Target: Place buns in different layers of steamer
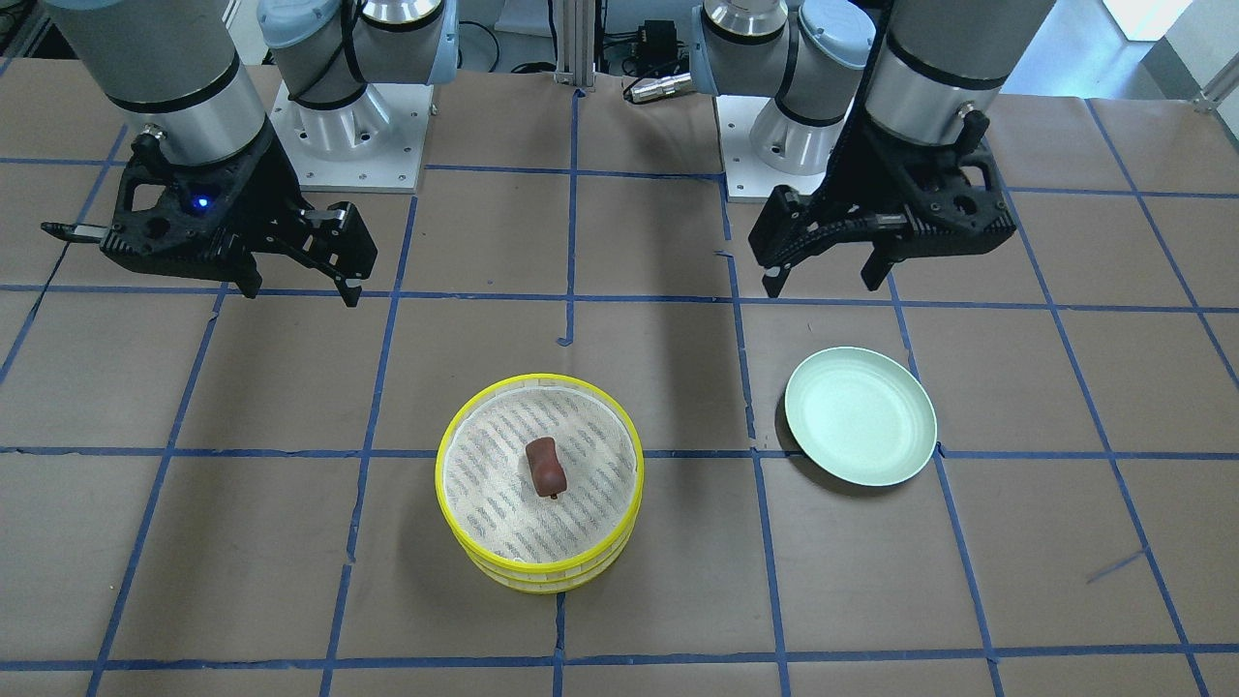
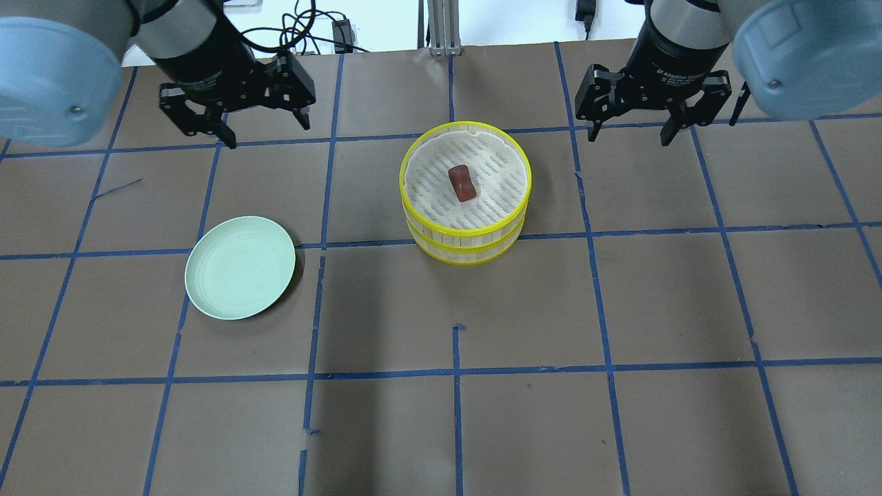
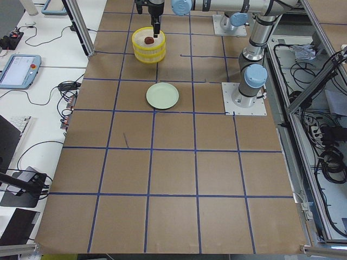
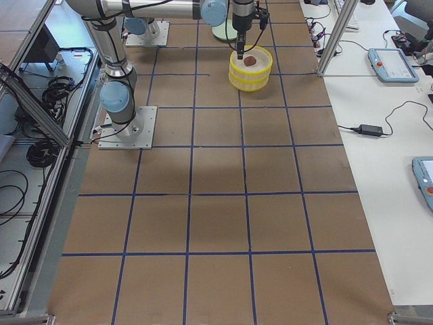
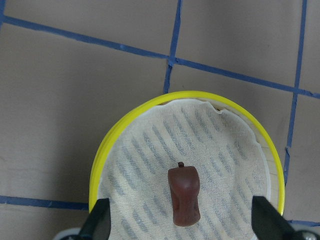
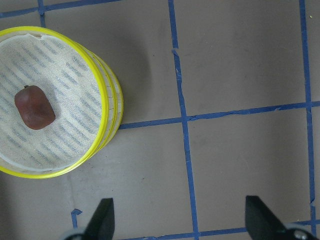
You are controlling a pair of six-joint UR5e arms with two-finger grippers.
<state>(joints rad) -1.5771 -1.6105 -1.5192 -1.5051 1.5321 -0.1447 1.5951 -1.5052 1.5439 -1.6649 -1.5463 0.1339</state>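
The two steamer trays are stacked mid-table: the top tray (image 2: 422,207) (image 1: 465,426) sits on the lower tray (image 2: 468,253) (image 1: 542,579). The dark reddish-brown bun (image 2: 462,183) (image 1: 545,467) lies on the top tray's mesh floor, and shows in the left wrist view (image 5: 183,195) and the right wrist view (image 6: 34,107). The white bun is hidden. My left gripper (image 2: 234,127) (image 1: 823,283) is open and empty, hovering on my side of the plate. My right gripper (image 2: 651,127) (image 1: 300,290) is open and empty, hovering to the right of the stack.
A pale green plate (image 2: 240,267) (image 1: 860,417) lies bare on the table on my left side, apart from the stack. Brown paper with blue tape lines covers the table. The arm bases (image 1: 348,126) stand at the robot's edge of the table.
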